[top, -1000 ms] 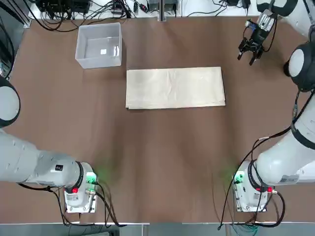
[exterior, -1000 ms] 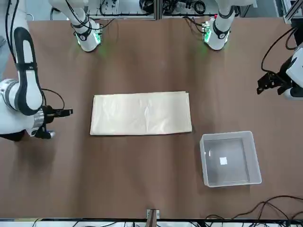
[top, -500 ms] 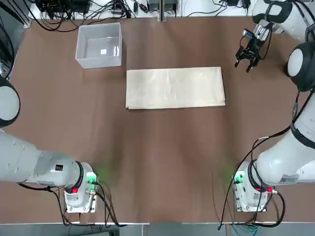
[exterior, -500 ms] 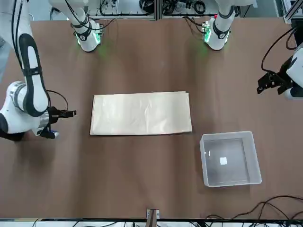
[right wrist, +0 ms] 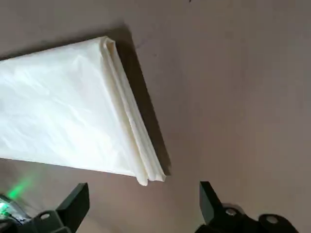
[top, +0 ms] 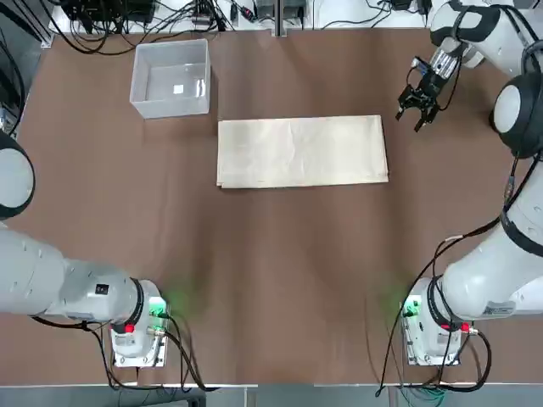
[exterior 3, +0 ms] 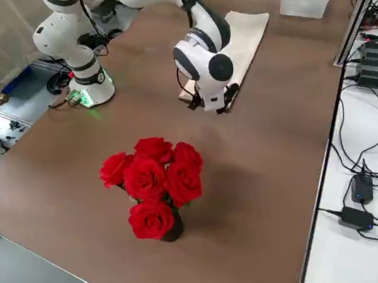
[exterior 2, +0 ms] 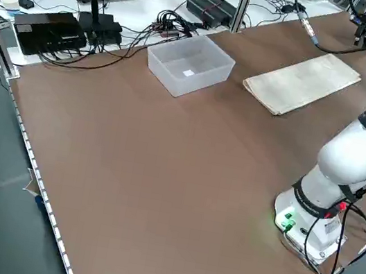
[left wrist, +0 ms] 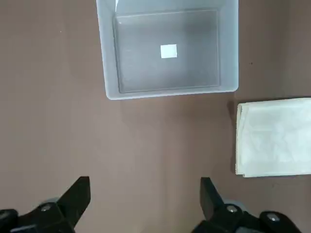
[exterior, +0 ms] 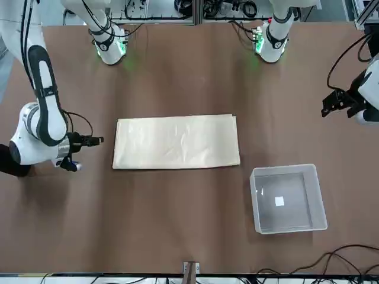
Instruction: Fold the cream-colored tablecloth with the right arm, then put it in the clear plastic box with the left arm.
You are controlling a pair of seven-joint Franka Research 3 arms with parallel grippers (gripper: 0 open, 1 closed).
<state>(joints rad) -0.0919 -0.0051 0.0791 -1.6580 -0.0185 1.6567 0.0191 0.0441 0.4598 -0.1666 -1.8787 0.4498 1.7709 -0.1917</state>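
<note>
We are looking at a brown table with the cream-colored tablecloth (top: pixel 301 153) lying flat on it, across the middle of the far half. It is folded into a long strip, its long side running left to right, and we can see several layers stacked at its right end, with faint creases on top.

The clear plastic box (top: pixel 171 80) sits upright to the left of the cloth and a little farther out, near the table's far edge. The two are apart, and the box holds no cloth; a small white square shows on its bottom.

Our right gripper (top: pixel 417 117) is in the air to the right of the cloth, toward the far side, pointing down. Its two fingers (right wrist: pixel 74 206) stand wide open with nothing between them, and it does not touch the cloth.

Our left gripper (left wrist: pixel 145 199) is over the left part of the table, on the near side of the box, also open wide and empty. That arm comes in from the left edge.

At the right side of the table, beyond the right arm, stands a bunch of red roses (exterior 3: pixel 156 181) in what looks like a small dark vase (exterior 3: pixel 174 228), though the blooms hide most of it from us.
</note>
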